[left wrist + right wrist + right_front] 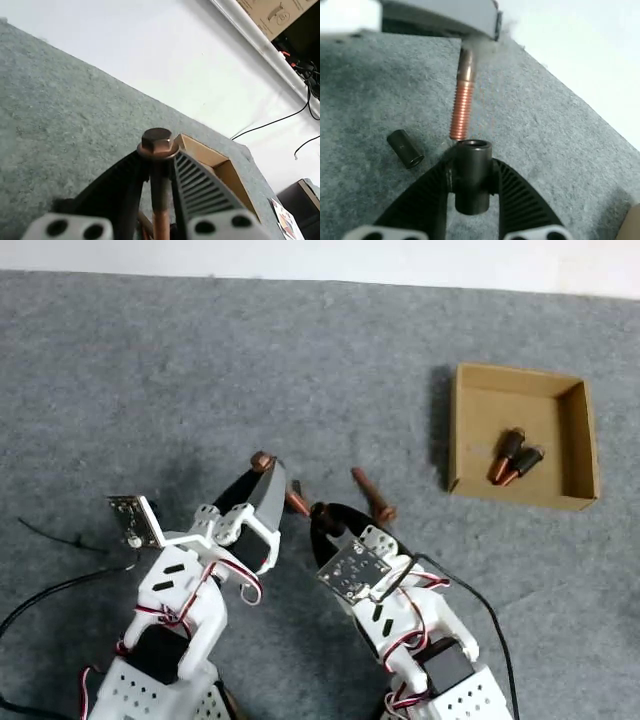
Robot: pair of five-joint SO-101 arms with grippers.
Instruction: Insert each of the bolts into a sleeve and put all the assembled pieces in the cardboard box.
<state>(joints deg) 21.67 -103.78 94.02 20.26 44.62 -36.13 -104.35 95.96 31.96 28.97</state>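
Observation:
My left gripper (261, 476) is shut on a copper bolt (158, 145), with the hex head above the fingers and the threaded shaft (462, 107) pointing down toward the right arm. My right gripper (472, 167) is shut on a black sleeve (472, 172), held upright with its open end up. The bolt's threaded tip sits at the sleeve's rim, slightly off to one side, and has not entered the hole. In the high view the two grippers meet near the middle, the right gripper (322, 519) just below the bolt's tip (298, 504).
A second bolt (373, 495) lies on the grey carpet beside the right gripper. A loose black sleeve (406, 148) lies on the carpet near the held one. The cardboard box (470, 420) at the right holds two assembled pieces (513, 458).

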